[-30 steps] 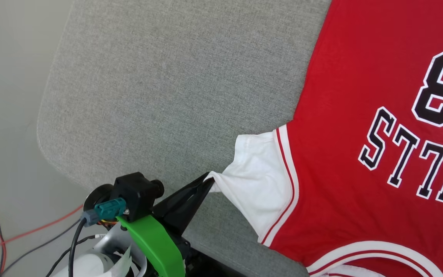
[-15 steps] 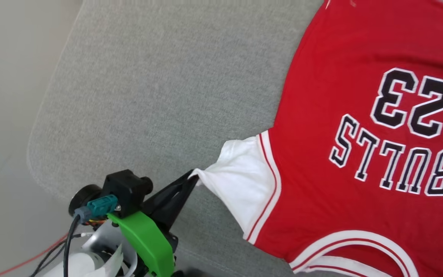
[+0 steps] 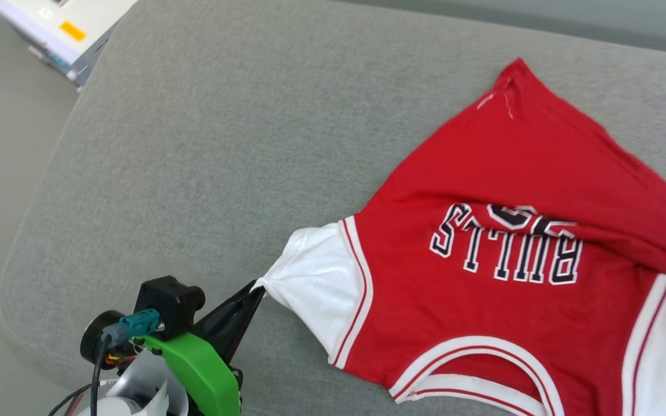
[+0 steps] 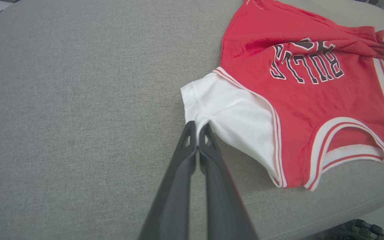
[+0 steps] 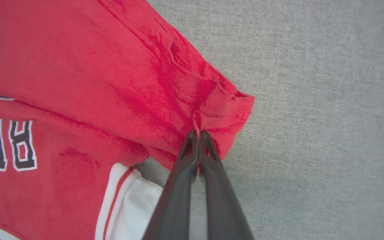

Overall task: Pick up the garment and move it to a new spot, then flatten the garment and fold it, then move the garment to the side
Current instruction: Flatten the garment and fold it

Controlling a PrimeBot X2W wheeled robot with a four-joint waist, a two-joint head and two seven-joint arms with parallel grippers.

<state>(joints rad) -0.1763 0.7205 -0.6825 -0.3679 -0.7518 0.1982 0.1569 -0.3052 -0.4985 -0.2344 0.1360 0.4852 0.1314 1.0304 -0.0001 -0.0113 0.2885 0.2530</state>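
Observation:
The garment point(image 3: 483, 190), a red jersey with white sleeves and black "BULLS" lettering, lies on a grey cushion point(image 3: 206, 150). Its far part is folded toward me over the numerals. My left gripper point(image 3: 256, 288) is shut on the edge of the white sleeve point(image 3: 310, 283) nearest it. The left wrist view shows that gripper point(image 4: 197, 125) pinching the sleeve hem point(image 4: 212, 110) of the garment point(image 4: 298, 96). In the right wrist view my right gripper point(image 5: 198, 132) is shut on a bunched red corner of the garment point(image 5: 112, 66), just above the other white sleeve point(image 5: 135, 206).
The cushion's rounded left edge point(image 3: 26, 231) drops to a pale floor. A white box-like object point(image 3: 61, 29) sits beyond the cushion's far left corner. Bare grey cushion point(image 4: 78, 100) spreads left of the garment. Cables point(image 3: 93, 387) hang at my left wrist.
The head view has shifted, so more of the cushion and garment show. The garment's far part now lies folded over the numerals. My left gripper still grips the sleeve.

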